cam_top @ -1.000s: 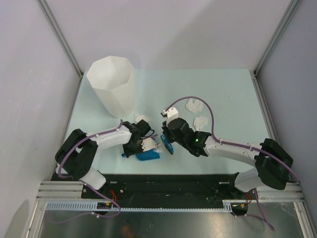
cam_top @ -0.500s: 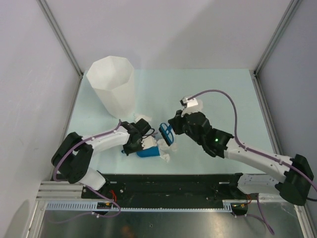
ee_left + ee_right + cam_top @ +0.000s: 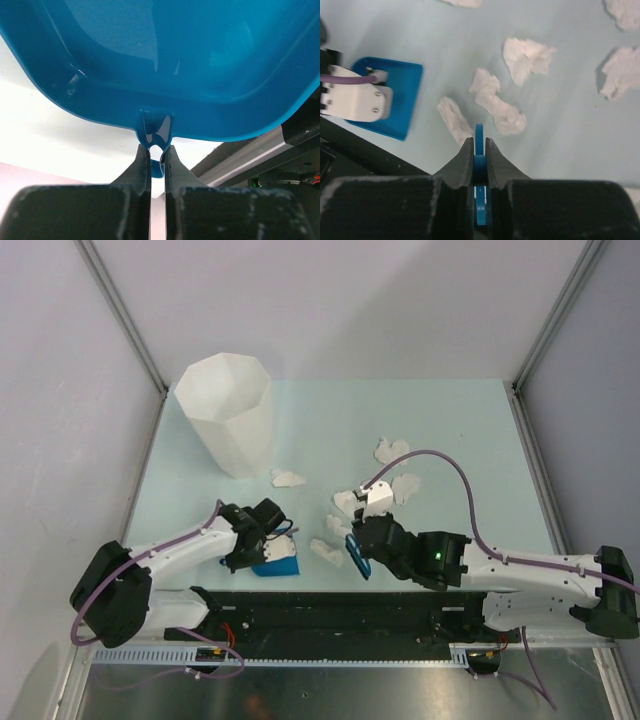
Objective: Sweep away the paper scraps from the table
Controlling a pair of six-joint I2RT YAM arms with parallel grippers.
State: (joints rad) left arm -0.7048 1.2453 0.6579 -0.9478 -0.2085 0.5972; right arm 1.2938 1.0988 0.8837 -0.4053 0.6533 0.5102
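Observation:
Several white paper scraps lie on the mint table (image 3: 460,420): one near the bin (image 3: 288,478), a cluster in the middle (image 3: 343,502), one nearer the front (image 3: 325,550), and two at the right (image 3: 392,450) (image 3: 405,487). My left gripper (image 3: 262,550) is shut on the handle of a blue dustpan (image 3: 277,563) near the front rail; in the left wrist view the left gripper (image 3: 156,150) pinches the handle and the pan (image 3: 200,60) shows no scraps. My right gripper (image 3: 360,548) is shut on a blue brush (image 3: 479,137), just right of the front scrap (image 3: 455,119).
A tall white faceted bin (image 3: 228,412) stands at the back left. Grey walls border the table on three sides. A black front rail (image 3: 330,605) runs along the near edge, right in front of the dustpan.
The dustpan has been pulled back and left toward the front rail. The right gripper has moved the brush nearer the front edge. Scraps that were at the dustpan now lie on the table.

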